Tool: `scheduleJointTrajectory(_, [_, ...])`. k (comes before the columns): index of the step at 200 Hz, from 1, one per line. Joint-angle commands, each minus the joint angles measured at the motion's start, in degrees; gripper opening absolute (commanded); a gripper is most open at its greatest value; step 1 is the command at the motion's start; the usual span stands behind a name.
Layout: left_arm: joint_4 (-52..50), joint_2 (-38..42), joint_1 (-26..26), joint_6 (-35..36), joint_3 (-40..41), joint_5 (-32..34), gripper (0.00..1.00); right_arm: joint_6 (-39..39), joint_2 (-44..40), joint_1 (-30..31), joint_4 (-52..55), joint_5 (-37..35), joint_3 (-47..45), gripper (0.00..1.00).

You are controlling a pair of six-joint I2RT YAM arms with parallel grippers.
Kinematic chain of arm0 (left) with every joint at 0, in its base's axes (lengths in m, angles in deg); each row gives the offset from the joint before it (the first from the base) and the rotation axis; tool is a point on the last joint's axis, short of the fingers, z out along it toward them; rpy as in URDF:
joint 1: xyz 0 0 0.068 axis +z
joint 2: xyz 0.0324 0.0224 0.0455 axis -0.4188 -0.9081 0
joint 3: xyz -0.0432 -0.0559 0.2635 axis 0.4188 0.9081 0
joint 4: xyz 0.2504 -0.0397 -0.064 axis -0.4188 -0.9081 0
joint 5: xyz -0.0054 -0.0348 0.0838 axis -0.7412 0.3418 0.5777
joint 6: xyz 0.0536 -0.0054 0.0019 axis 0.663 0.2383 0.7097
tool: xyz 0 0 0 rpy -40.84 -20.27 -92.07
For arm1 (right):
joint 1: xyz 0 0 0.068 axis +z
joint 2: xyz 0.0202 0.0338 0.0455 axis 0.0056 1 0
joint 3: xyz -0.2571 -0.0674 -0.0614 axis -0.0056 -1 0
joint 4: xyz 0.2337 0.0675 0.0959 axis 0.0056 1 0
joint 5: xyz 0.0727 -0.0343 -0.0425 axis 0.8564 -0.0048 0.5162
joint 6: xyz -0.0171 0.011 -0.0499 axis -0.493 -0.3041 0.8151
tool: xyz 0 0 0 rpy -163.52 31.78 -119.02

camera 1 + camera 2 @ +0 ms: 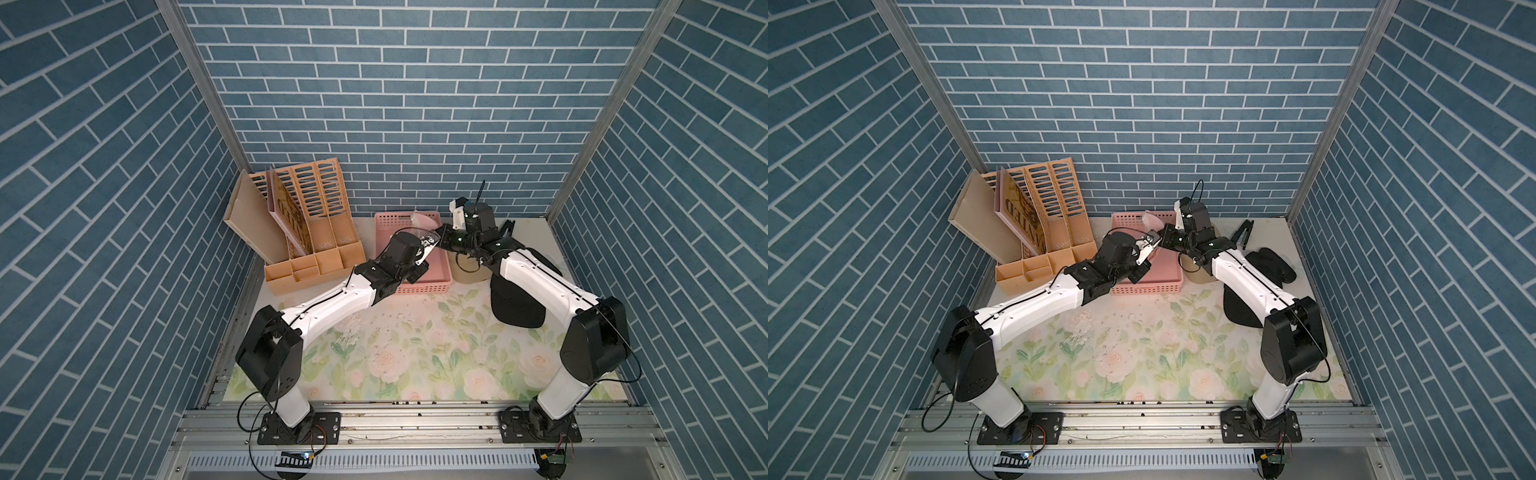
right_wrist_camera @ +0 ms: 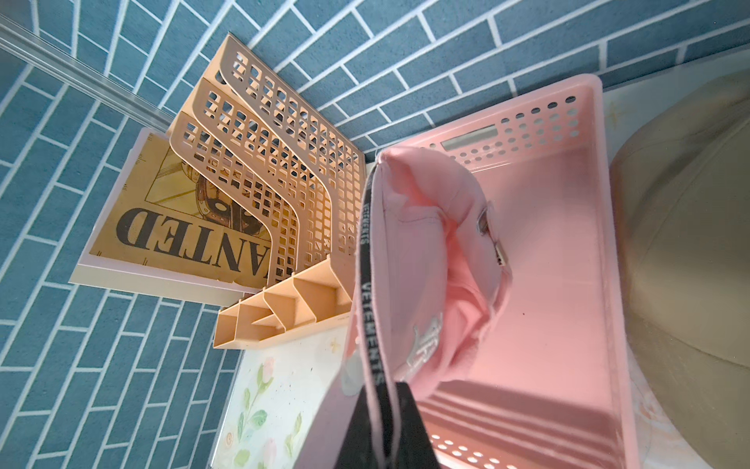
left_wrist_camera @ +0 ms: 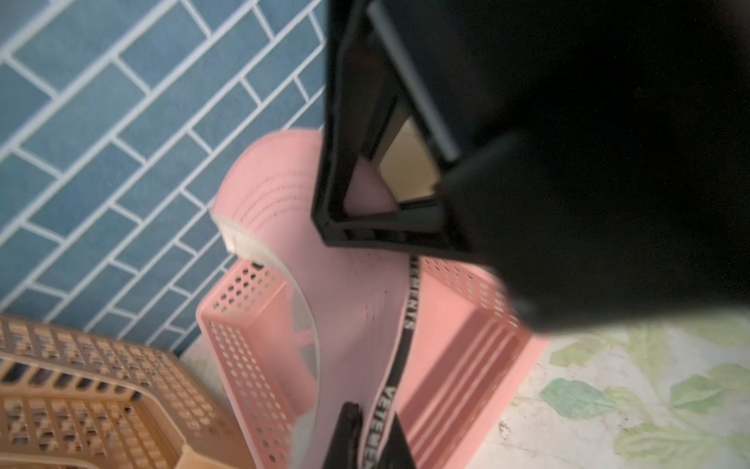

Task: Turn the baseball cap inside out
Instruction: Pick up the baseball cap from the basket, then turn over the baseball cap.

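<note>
Right wrist view: the pink cap hangs above the pink basket, crown crumpled, a lettered black band running down its edge. The right gripper is clamped on that rim. In the left wrist view, the left gripper pinches its jaws onto the same band. Both claws bite the cap! The danger now is two thin pinches close together on one edge. Pull apart and the fabric likely slips free and drops into the basket, or the rim merely stretches and the crown never flips. That metal buckle could snag too.
</note>
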Motion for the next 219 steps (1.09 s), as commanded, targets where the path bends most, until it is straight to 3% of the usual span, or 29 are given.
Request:
scheduleJointTrajectory(1, [0.3,0.1,1.0,0.2,0.0,0.7,0.0,0.6,-2.6,2.1,-2.3,4.0,0.6,0.14])
scheduleJointTrajectory(8, [1.5,0.7,1.2,-0.6,0.7,0.4,0.0,0.9,-3.0,1.9,-3.1,3.7,0.3,0.3])
scheduleJointTrajectory(16, [2.3,1.3,1.7,-1.6,1.0,-0.4,0.0,1.1,-3.9,1.6,-5.4,3.9,-0.7,0.4])
scheduleJointTrajectory(45, [4.0,2.7,4.3,-6.3,1.5,-1.1,0.0,-3.0,-9.9,-2.1,-14.7,5.9,-7.6,0.57])
scheduleJointTrajectory(83, [6.3,4.8,7.5,-11.8,2.9,-0.4,0.0,-0.8,-15.3,-6.3,-11.9,3.6,-11.6,0.59])
scheduleJointTrajectory(128, [9.8,9.3,8.1,-16.5,4.6,-1.8,0.0,3.9,-10.6,-4.5,-13.1,3.7,-15.3,0.62])
scheduleJointTrajectory(200, [8.4,11.6,8.1,-17.6,4.9,-7.6,0.0,7.7,2.8,-0.3,-10.6,0.8,-4.2,0.64])
scheduleJointTrajectory(219, [8.5,13.3,8.1,-17.8,5.7,-9.4,0.0,7.4,5.5,-0.4,-10.9,1.4,-2.3,0.6])
